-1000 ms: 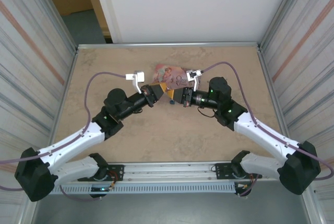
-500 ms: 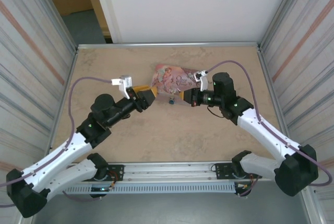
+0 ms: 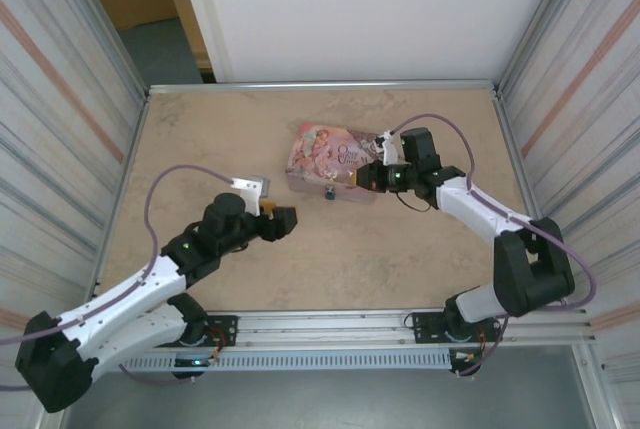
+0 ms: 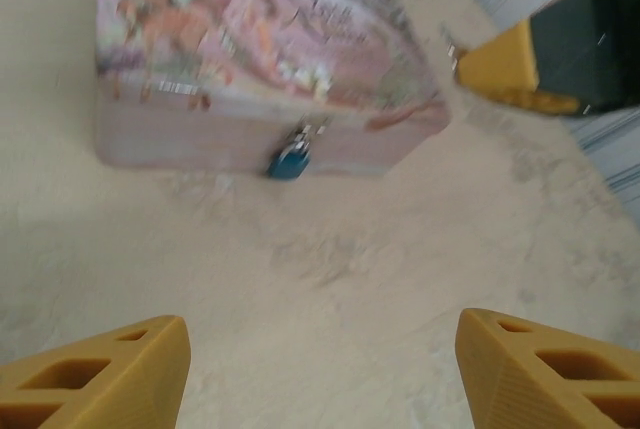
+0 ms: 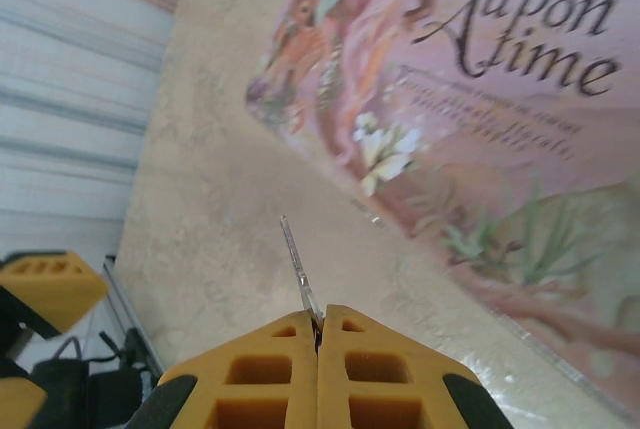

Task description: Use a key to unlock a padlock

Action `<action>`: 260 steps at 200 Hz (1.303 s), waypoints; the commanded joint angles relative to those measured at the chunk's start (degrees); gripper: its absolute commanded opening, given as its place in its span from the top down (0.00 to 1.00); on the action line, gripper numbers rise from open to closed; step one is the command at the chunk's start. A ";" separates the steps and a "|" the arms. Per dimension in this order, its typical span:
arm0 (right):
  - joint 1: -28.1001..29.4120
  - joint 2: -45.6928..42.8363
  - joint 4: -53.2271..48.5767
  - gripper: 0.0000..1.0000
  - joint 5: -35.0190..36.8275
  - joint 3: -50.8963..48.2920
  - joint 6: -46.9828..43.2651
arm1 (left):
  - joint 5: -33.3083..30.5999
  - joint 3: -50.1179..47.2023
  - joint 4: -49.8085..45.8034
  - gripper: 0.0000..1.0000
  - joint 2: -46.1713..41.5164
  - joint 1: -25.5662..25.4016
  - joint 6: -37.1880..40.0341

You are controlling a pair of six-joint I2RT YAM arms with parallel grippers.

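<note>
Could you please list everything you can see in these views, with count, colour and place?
table: one, mottled beige, under everything
tin box: one, pink, illustrated, lettered "Once upon a time", far middle of the table
padlock: one, dark with a blue-teal body, hanging on the tin box's near side wall
key: one, thin silvery blade, pinched in the right tool
left tool: one, yellow fingers, open, near-left of the tin box and apart from it
right tool: one, yellow fingers, shut on the key, by the tin box's right near corner
</note>
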 commanded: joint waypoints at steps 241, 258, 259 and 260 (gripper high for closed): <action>-0.36 17.25 5.99 1.00 -6.25 1.08 1.41 | 6.53 -1.42 22.11 0.22 20.67 8.01 -5.86; 0.62 17.25 6.20 1.00 -6.02 1.05 1.80 | 7.71 0.05 20.24 0.23 21.30 8.01 -3.78; 0.62 17.29 6.22 1.00 -6.01 1.05 1.86 | 7.79 0.14 20.11 0.23 21.34 8.01 -3.61; 0.66 17.27 6.22 1.00 -6.00 1.05 1.88 | 7.87 0.19 20.00 0.23 21.40 8.01 -3.48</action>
